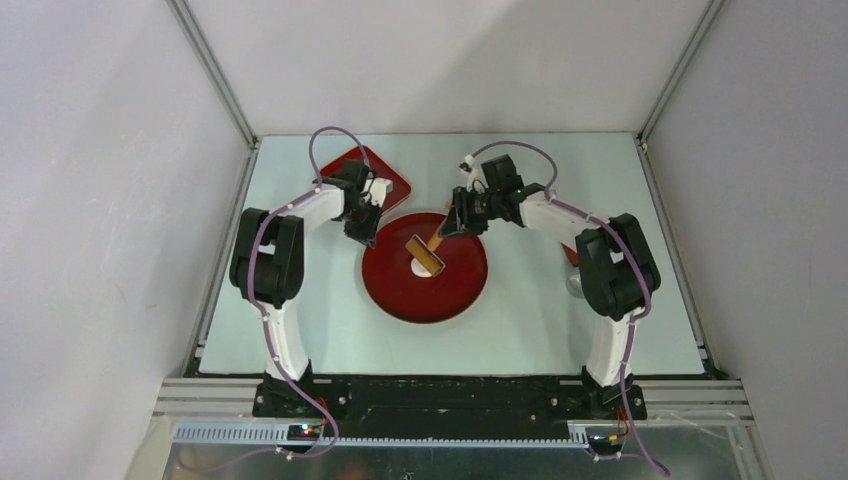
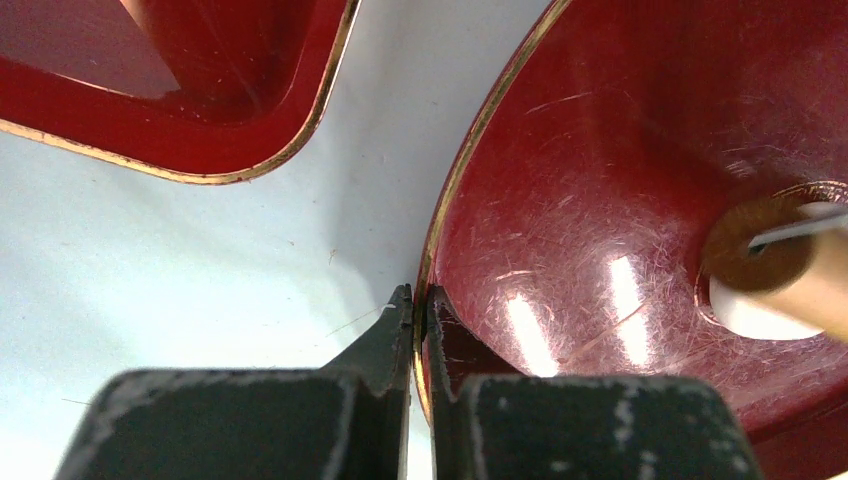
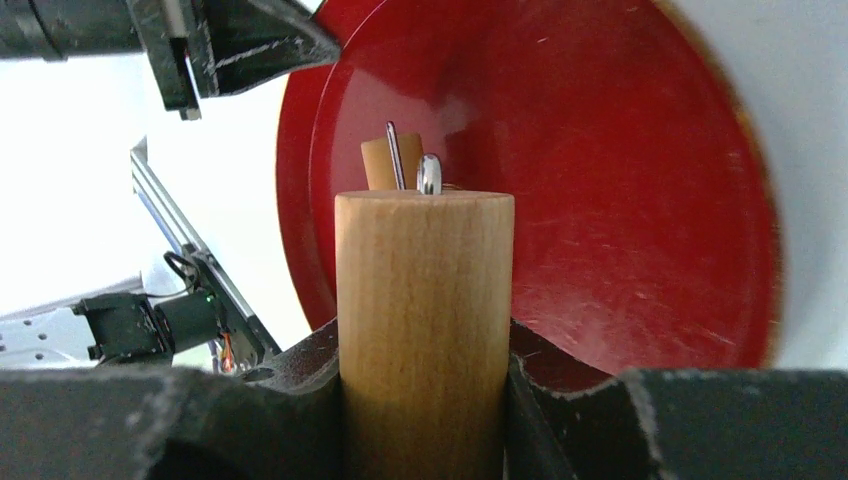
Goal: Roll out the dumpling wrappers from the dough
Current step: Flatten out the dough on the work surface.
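Now I'm watching left gripper [image 2: 420,296] clenching left rim of plate [image 1: 445,292]; right gripper [image 3: 425,352] grasping rolling pin [image 1: 426,255] handle, roller lying on wrapper [image 2: 752,318] at plate centre.

Pretty standard matching pair tbh: white tube links are used on the left arm [image 1: 288,345] and the right arm [image 1: 607,345], joined by chunky black joint housings, and a purple cable [image 1: 330,129] is strung along each, looped out toward 12 o'clock. Both are bolted onto a black base plate [image 1: 450,397] down at 6 o'clock. The black gripper fingers [image 2: 230,420] are scuffed all over with pale grey wear marks.
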Controlling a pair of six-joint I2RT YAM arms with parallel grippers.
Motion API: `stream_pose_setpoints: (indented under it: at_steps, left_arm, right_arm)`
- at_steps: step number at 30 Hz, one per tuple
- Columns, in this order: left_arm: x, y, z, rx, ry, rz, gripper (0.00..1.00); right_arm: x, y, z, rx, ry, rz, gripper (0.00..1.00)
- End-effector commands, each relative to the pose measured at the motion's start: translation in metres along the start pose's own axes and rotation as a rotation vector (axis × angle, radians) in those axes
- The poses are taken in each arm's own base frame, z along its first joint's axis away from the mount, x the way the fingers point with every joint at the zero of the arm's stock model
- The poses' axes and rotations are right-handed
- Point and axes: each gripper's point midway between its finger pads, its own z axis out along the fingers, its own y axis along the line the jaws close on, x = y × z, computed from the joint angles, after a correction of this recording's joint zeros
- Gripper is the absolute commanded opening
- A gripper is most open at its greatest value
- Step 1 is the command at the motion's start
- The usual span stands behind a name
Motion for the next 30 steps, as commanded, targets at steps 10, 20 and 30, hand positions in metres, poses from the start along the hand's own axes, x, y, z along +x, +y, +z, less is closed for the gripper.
stream_pose_setpoints:
  at_steps: [10, 20, 30]
  left_arm:
    - [0.003, 0.009, 0.006, -0.026, 0.022, -0.004, 0.00]
    - [0.004, 0.008, 0.006, -0.024, 0.023, -0.004, 0.00]
    - [0.004, 0.008, 0.006, -0.021, 0.022, -0.005, 0.00]
  right_arm:
    - [-0.018, -0.028, -0.012, 0.058, -0.046, 0.012, 0.00]
    - [-0.006, 0.001, 0.004, 0.080, -0.034, -0.092, 0.00]
    - [-0.069, 0.038, -0.063, 0.165, -0.235, -0.252, 0.00]
